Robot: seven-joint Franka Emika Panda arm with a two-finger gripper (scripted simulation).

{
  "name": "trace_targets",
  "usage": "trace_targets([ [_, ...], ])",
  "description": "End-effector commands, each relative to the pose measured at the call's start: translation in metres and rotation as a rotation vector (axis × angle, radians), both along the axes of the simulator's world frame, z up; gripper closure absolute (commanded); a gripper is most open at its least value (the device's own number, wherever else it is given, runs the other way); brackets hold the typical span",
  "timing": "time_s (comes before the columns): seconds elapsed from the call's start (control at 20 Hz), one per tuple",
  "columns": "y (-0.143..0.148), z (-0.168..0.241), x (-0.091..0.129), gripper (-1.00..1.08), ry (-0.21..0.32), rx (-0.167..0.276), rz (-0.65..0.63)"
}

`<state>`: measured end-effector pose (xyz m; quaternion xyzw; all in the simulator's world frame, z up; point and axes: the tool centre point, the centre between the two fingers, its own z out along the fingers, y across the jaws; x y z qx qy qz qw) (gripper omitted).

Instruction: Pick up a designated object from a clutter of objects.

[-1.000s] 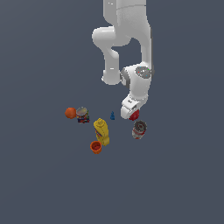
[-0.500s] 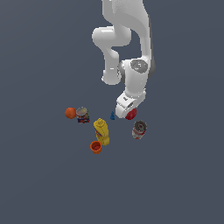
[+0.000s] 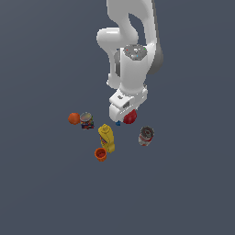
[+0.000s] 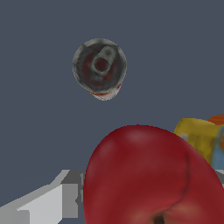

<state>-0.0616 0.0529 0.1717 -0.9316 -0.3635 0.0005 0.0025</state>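
The red apple hangs under the white hand of my gripper, which is shut on it, above the floor between the mustard bottle and a can. In the wrist view the glossy apple fills the near field, with its dimple showing and one grey finger beside it. The rest of the clutter lies below: the yellow mustard bottle, the orange cup, a tiny blue piece, the orange ball and a can next to it.
A second can stands to the exterior view's right of the apple and appears from above in the wrist view. The mustard bottle and an orange edge show past the apple. The floor is plain dark grey.
The arm has carried the apple upward and a little toward the exterior view's left, away from the can. The other items have not moved.
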Motion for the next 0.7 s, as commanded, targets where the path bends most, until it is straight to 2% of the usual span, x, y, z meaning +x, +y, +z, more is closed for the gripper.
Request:
trace_targets([
  [0.0,-0.014,0.022,0.012,1.08,-0.002,0.001,0.001],
  [0.65,-0.084,0.126,0.074,1.08,-0.002,-0.001,0.000],
])
